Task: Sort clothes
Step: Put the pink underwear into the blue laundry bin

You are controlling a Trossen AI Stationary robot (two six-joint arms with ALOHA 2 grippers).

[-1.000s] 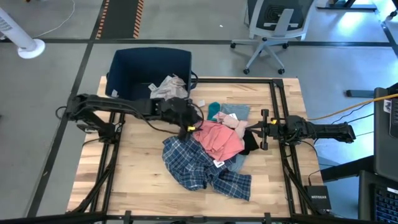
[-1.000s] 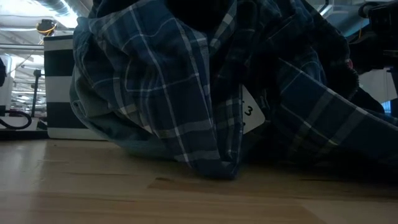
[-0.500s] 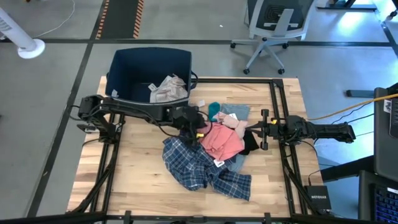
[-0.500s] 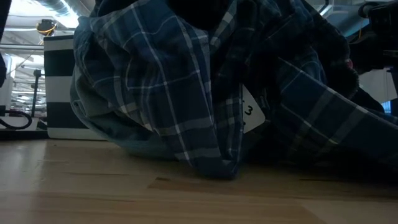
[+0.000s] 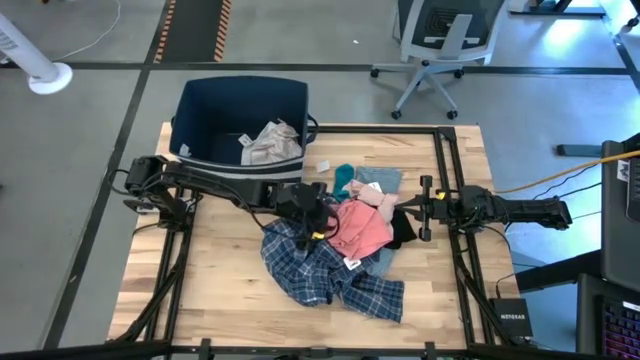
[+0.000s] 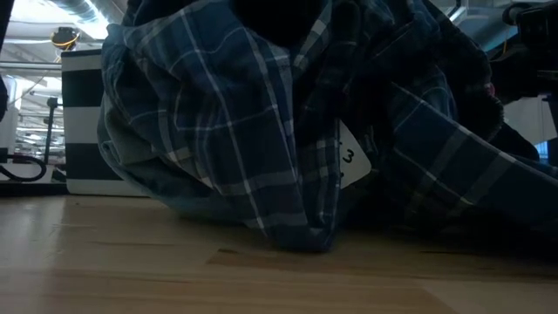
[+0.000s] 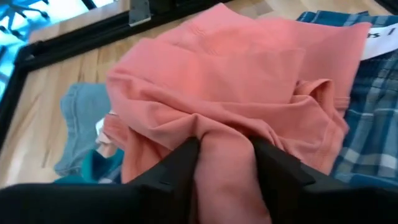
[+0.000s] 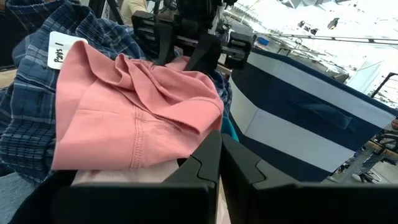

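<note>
Two dark fingers of left gripper [image 7: 222, 163] pinching soft wrinkled pink garment [image 7: 249, 81], right gripper [image 8: 219, 163] closed, empty, beside crumpled plaid shirt [image 5: 320, 265]

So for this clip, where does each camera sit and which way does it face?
High: overhead, straight down on the table; both arms show.
Low: at tabletop level, filled by the plaid shirt; no arm clear.
Left wrist: on the left arm, left gripper pinching a pink piece.
Right wrist: on the right arm, right gripper shut, facing the pile and bin.
Shared: both wrist views show the pink piece.
</note>
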